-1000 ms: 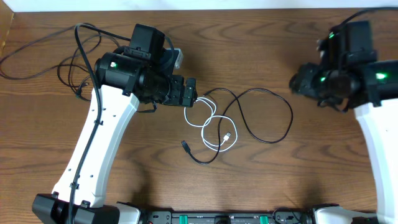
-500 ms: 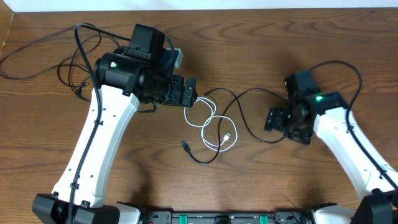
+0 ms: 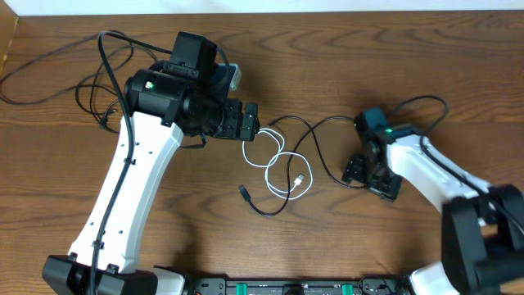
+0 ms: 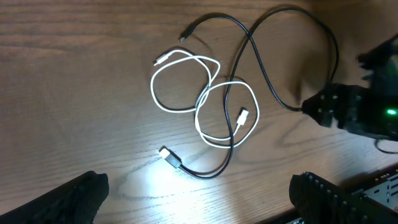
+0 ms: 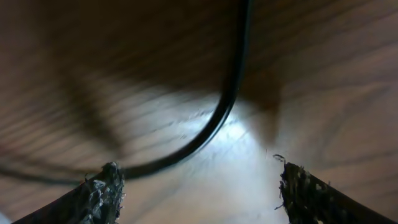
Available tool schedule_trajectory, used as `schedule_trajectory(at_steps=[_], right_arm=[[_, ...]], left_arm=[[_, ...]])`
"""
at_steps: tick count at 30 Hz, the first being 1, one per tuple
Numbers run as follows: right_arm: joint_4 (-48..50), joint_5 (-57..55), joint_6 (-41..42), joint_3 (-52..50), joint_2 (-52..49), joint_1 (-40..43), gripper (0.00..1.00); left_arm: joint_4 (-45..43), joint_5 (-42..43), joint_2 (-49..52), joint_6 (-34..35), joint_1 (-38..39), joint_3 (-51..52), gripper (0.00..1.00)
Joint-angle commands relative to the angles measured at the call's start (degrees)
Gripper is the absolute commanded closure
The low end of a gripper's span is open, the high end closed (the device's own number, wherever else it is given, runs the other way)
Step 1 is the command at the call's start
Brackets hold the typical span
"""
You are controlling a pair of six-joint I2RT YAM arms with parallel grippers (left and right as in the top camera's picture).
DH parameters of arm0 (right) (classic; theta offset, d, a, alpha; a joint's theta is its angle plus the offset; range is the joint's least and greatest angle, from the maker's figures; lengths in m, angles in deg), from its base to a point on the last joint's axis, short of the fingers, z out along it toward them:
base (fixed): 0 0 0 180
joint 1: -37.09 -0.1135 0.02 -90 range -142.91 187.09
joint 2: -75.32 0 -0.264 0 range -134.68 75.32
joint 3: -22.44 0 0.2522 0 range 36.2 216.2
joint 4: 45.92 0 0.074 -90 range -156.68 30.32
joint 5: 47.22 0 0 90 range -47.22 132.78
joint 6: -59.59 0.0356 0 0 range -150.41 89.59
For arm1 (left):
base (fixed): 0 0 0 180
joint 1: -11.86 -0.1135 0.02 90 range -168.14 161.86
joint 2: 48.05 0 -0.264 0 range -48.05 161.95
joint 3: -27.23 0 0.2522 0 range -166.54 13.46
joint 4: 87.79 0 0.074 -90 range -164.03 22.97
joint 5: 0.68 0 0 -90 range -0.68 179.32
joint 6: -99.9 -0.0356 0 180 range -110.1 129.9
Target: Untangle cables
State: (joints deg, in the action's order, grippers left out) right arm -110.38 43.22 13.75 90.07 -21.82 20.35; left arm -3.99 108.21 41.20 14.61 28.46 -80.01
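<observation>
Overhead showed the white cable (image 4: 186,58) lying in 2 loops at the middle of the wooden table (image 3: 409,65). A black cable (image 3: 332,120) crossed them and swept out to the right in 1 wide loop. The left gripper (image 3: 248,123) hung just beside the white cable's upper-left end, its fingers (image 4: 68,199) spread wide with nothing between them. The right gripper (image 3: 370,172) sat low at the far right edge of the black loop. Its wrist view showed 2 fingertips (image 5: 102,190) apart, with the blurred black cable running across the wood between them, pinched by neither.
</observation>
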Motion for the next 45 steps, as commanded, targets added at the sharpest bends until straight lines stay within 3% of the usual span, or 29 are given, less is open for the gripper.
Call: schedule_trajectory(at_steps=[1,7,19,25,29,32,33,40,45], right_arm=[[1.22,-1.36,1.03,1.42,-1.64,0.24,0.22],[2.56,-1.79,1.01,1.42,-1.66,0.28,0.33],[4.87,-7.28,0.37,0.52,-3.61,1.16,0.34],[5.68,-4.11,-0.59,0.48,-8.59,2.51,0.48],[6.58,-3.48,-1.16,0.48,-10.88,2.69,0.64],[7.02,-2.36,-1.62,0.48,-11.72,2.86,0.93],[7.08,-2.19,-1.62,0.48,-11.76,2.89,0.99],[7.23,1.33,-4.81,2.01,-9.62,3.96,0.99],[0.39,1.44,-9.81,9.11,-3.37,7.28,0.99]], left_arm=[[-0.02,-0.57,0.22,0.48,-0.15,-0.28,0.02],[-0.02,-0.57,0.22,0.48,-0.15,-0.28,0.02],[-0.02,-0.57,0.22,0.48,-0.15,-0.28,0.02],[-0.02,-0.57,0.22,0.50,-0.15,-0.28,0.02],[-0.02,-0.57,0.22,0.50,-0.15,-0.28,0.02],[-0.02,-0.57,0.22,0.48,-0.15,-0.28,0.02],[-0.02,-0.57,0.22,0.48,-0.15,-0.28,0.02],[-0.02,-0.57,0.22,0.50,-0.15,-0.28,0.02],[-0.02,-0.57,0.22,0.48,-0.15,-0.28,0.02]])
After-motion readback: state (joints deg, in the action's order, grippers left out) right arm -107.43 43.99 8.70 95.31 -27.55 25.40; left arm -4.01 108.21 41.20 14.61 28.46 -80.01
